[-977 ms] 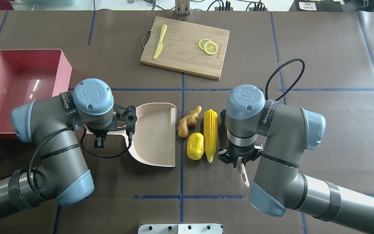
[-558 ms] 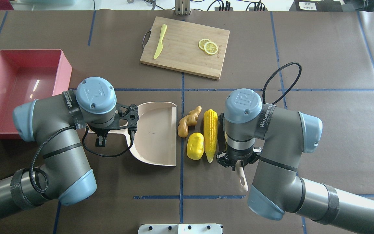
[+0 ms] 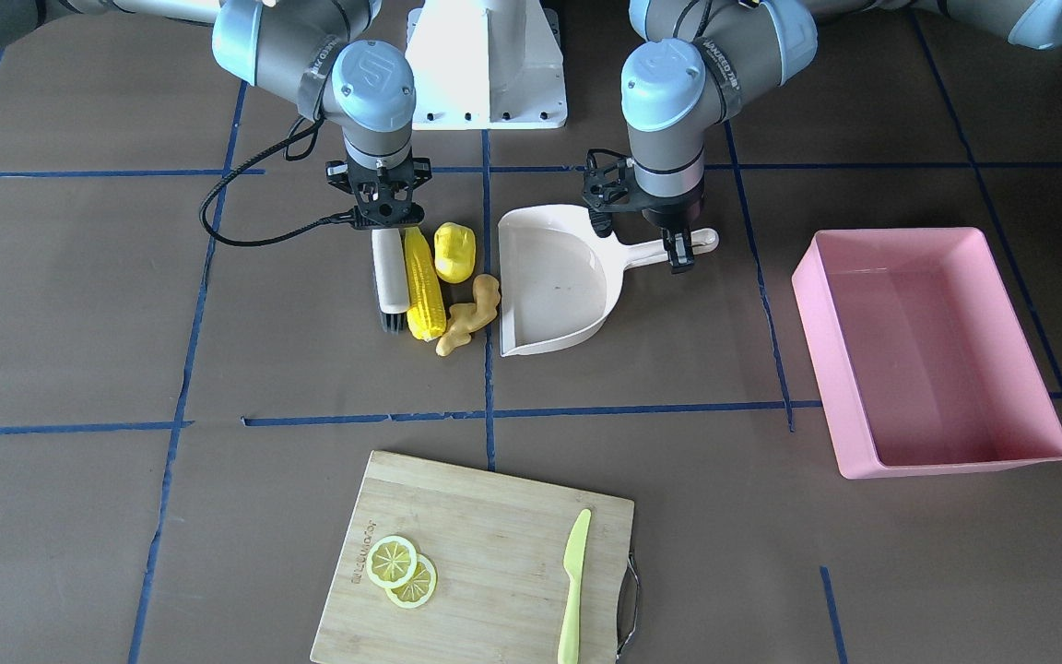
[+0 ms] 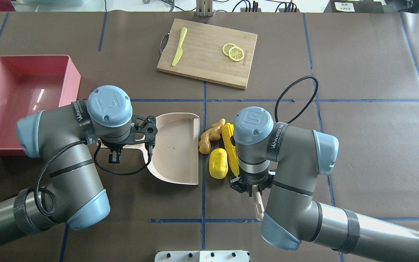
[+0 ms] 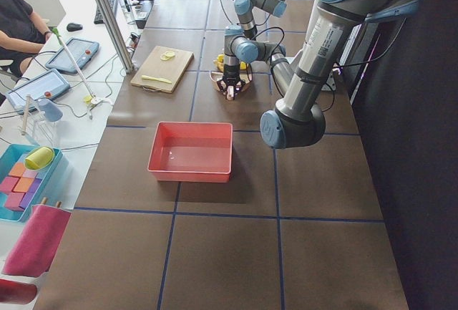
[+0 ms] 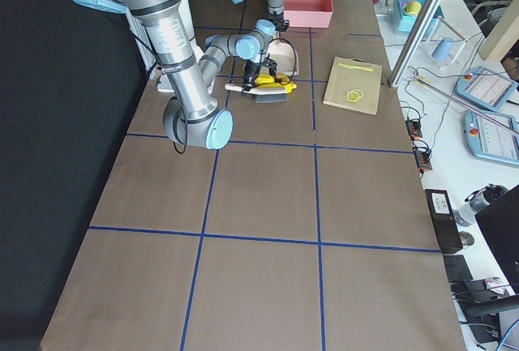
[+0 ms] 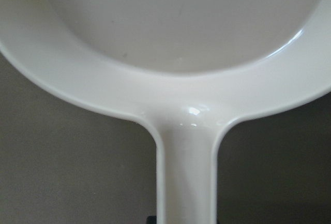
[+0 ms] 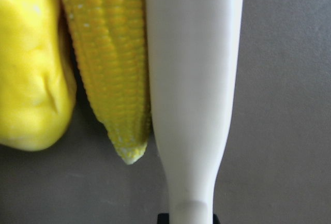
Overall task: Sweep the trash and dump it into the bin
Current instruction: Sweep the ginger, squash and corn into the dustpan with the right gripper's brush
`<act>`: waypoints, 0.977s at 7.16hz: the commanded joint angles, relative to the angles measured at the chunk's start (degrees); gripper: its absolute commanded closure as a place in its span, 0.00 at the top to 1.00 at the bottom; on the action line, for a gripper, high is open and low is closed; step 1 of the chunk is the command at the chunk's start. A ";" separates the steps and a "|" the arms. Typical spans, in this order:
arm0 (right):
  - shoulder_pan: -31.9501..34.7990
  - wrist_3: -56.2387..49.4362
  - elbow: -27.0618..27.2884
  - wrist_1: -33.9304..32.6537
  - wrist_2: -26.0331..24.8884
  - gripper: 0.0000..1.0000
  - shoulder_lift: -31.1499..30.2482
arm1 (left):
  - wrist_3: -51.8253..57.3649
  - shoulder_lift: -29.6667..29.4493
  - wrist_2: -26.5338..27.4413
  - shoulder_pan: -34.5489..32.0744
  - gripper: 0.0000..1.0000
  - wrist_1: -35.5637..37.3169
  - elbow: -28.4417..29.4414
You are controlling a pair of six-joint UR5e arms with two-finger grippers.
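The corn cob, the yellow lump and the ginger root lie together between a cream brush and the open mouth of a cream dustpan. My right gripper is shut on the brush handle, and the brush presses along the corn. My left gripper is shut on the dustpan handle. The pink bin stands empty to the robot's left of the dustpan. My right arm partly hides the corn in the overhead view.
A wooden cutting board lies across the table from the robot, with lemon slices and a lime-green knife on it. The robot's white base plate stands between the arms.
My right arm has moved left with the brush and pushed the corn against the ginger and the lump, toward the dustpan. The dustpan has edged slightly right.
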 commanded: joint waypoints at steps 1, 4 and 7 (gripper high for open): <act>-0.66 0.00 -1.06 0.00 0.03 0.00 2.08 | -0.26 -0.01 0.01 1.29 0.00 0.07 0.30; -1.37 1.49 -1.24 0.09 -0.06 0.00 4.28 | -0.26 -0.10 0.62 1.39 0.00 0.07 0.30; -1.89 2.63 -3.16 0.09 0.03 0.00 8.05 | -0.26 -0.36 0.71 1.39 0.00 0.07 0.39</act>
